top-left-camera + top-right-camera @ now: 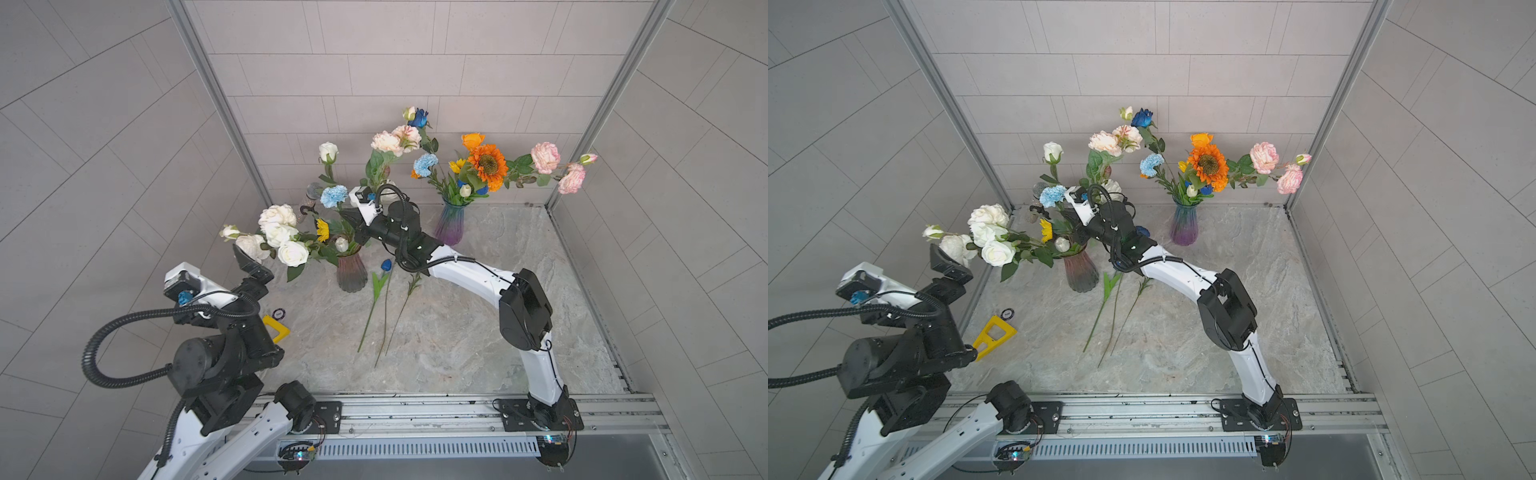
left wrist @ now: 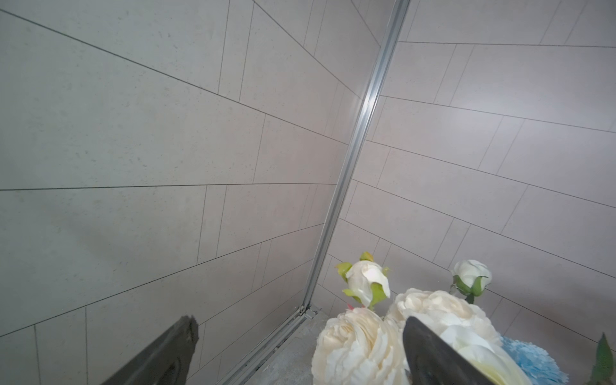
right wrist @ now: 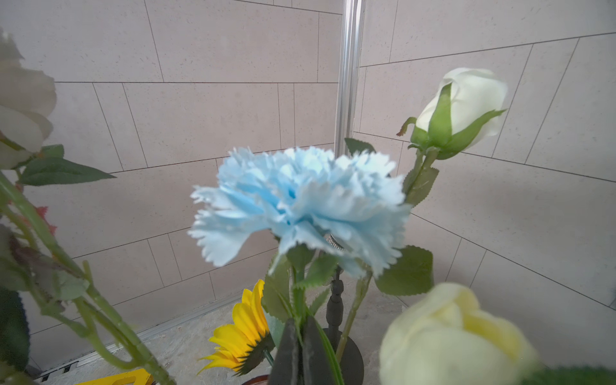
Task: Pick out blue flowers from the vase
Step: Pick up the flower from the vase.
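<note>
Partway through: a dark blue tulip bud [image 1: 387,264] lies with other green stems mid-frame on the worktop [image 1: 478,332], so some picks look done. The right gripper [image 3: 296,353] is clamped on the stem under the light blue carnation [image 3: 300,206], which stands in the reddish vase [image 1: 352,270], centre-left. The left gripper [image 2: 300,321] gapes wide and empty by the white roses [image 1: 277,227]. Left to go, I'd say: the dark blue rose [image 1: 419,118] up top and a second carnation [image 1: 425,164] above the blue-purple vase [image 1: 449,226]. No readable writing anywhere.
</note>
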Controlling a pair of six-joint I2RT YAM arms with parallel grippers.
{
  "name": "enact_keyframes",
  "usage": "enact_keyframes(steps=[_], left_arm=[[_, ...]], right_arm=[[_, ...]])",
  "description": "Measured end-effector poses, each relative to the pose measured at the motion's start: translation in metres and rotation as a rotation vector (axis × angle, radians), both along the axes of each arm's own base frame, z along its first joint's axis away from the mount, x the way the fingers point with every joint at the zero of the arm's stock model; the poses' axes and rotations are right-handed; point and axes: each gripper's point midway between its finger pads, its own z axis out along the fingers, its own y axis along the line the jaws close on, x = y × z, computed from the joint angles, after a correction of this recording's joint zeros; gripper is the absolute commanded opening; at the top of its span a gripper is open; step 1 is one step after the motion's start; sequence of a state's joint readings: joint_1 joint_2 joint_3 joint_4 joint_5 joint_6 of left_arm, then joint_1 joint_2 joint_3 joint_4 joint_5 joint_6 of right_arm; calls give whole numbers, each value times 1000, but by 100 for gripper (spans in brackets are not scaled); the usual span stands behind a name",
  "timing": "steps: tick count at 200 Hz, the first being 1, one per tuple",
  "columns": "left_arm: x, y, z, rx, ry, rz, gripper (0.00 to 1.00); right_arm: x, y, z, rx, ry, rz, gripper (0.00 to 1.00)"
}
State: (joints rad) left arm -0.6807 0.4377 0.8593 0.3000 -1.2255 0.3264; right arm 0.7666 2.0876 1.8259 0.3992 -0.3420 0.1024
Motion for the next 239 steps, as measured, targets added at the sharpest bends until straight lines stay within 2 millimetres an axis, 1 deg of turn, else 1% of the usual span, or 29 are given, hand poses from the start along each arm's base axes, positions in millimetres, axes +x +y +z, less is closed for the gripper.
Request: enact_keyframes(steps=[28, 55, 93, 104, 117, 136, 149, 178, 201, 222, 239], left_arm=[[-15, 15, 2, -40, -9, 50, 100], [-29, 28, 10, -75, -17, 84, 100], [-30, 29, 11, -58, 13, 93, 100], [-30, 29, 18, -45, 19, 77, 100], [-29, 26, 32, -28, 15, 44, 100], [-22, 16, 58, 12, 3, -20, 100], [-10, 2, 72, 53, 6, -65, 100], [27, -41, 99, 172, 32, -176, 100], [52, -73, 133, 248, 32, -260, 100], [65, -89, 165, 289, 14, -302, 100], [76, -87, 185, 305, 4, -300, 100]], right_arm=[[-1, 1, 0, 2, 3, 10, 1], [-2, 1, 0, 3, 6, 14, 1], [-2, 1, 0, 5, 9, 18, 1], [-2, 1, 0, 6, 9, 19, 1], [-2, 1, -1, 6, 11, 20, 1], [-1, 0, -2, 4, 14, 23, 1], [-1, 0, -4, 2, 17, 24, 1], [-1, -1, -8, 0, 29, 30, 1], [0, -2, -8, 0, 28, 30, 1], [1, -3, -8, 0, 28, 26, 1], [2, -4, -8, 0, 28, 27, 1]])
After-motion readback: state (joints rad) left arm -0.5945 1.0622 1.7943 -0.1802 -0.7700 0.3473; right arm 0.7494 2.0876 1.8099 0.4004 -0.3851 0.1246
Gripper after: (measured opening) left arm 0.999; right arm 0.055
